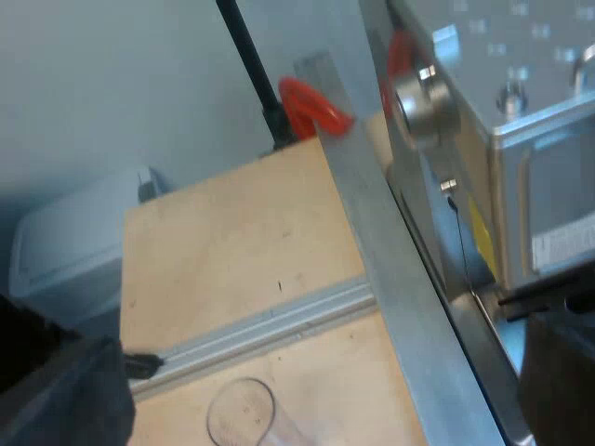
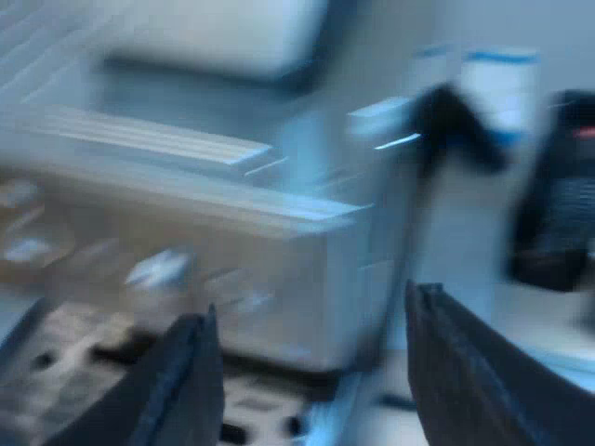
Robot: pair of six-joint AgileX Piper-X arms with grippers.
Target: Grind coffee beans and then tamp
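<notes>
Right gripper [image 2: 311,299], two black fingers [image 2: 186,381], broad matte slabs, plain faces, tapering to narrow tips

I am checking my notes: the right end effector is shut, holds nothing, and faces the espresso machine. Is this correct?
Not quite: the right end effector is open, not shut; the right wrist view shows its fingers apart. It holds nothing and faces the espresso machine.
</notes>
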